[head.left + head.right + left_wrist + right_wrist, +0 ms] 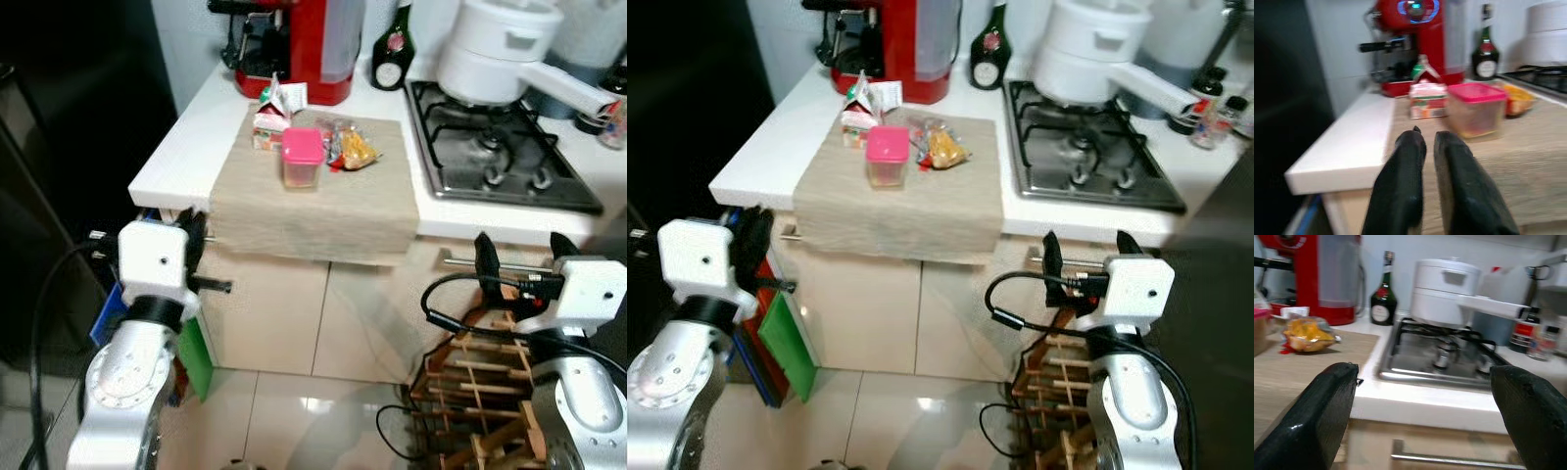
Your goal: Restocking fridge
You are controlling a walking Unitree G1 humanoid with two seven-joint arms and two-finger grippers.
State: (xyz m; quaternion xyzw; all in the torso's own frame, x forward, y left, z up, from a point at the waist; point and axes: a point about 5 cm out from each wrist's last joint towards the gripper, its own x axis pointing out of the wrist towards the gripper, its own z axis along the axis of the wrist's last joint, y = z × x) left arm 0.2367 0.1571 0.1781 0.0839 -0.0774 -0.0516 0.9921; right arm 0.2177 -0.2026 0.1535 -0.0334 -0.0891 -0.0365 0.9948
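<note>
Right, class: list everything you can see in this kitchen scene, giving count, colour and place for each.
Container: one, pink lid, centre of mat.
Carton: one, red-white, behind container.
Snack bag: one, orange, right of container.
Mat: one, beige, draped over counter edge.
Coffee machine: one, red, counter back.
Bottle: one, dark green, beside machine.
Pot: one, white, on stove.
Stove: one, steel, counter right.
Wooden rack: one, brown, floor.
Left end effector: black, slightly open.
Right end effector: black, open.
</note>
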